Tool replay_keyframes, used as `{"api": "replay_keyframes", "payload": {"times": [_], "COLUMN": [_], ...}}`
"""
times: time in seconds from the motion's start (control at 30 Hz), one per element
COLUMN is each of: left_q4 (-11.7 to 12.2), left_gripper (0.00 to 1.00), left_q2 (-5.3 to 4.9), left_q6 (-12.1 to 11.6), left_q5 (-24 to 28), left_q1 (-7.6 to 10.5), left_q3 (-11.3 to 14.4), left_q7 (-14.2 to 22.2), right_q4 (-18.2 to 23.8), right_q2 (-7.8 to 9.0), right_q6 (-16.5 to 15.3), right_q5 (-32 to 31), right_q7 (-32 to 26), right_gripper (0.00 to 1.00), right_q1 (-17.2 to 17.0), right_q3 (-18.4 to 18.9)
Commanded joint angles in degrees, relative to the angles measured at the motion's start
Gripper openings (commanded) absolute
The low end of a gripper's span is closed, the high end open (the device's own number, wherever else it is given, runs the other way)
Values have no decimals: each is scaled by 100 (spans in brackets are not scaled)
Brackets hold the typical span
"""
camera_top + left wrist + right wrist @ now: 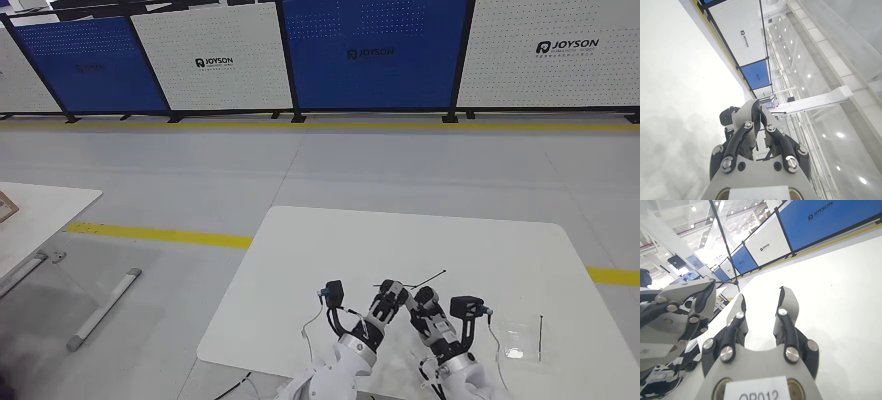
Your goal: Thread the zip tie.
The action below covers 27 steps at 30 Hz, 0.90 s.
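Observation:
A thin black zip tie [425,277] hangs above the white table [330,250], near its front edge. My left gripper [392,294] is shut on one end of it; the left wrist view shows its pads [758,113] pressed together. In the right wrist view the left gripper [712,284] pinches the zip tie [723,237]. A short stretch runs to the tie's head [736,282], where the long strap crosses. My right gripper [762,292] is open and holds nothing. One of its fingertips [742,297] sits just below the head. In the top view the right gripper [425,298] is beside the left one.
A second black zip tie [541,335] lies next to a clear plastic bag [515,342] at the table's front right. Another white table [40,215] stands off to the left. Blue and white panels [375,50] fence the floor far behind.

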<state>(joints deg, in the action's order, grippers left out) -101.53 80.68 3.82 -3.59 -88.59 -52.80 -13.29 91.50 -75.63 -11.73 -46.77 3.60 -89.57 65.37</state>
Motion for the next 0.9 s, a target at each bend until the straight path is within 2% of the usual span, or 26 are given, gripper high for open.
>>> {"api": "replay_keyframes", "payload": {"times": [0.0, 0.17, 0.23, 0.87], "left_q4": [8, 32, 32, 104], "left_gripper": [0, 0, 0, 0], "left_q2": [3, 6, 6, 21], "left_q6": [7, 25, 30, 69], "left_q5": [-12, -12, -23, -101], "left_q1": [4, 11, 8, 38], "left_q3": [9, 9, 8, 52], "left_q7": [-10, 8, 15, 40], "right_q4": [7, 3, 2, -7], "right_q2": [2, 3, 2, -6], "right_q6": [-39, -122, -142, -157], "right_q5": [-7, -9, -17, -97], "right_q7": [23, 160, 199, 252], "right_gripper": [39, 36, 32, 23], "right_q1": [-7, -25, -22, 10], "right_q3": [5, 18, 22, -11]}}
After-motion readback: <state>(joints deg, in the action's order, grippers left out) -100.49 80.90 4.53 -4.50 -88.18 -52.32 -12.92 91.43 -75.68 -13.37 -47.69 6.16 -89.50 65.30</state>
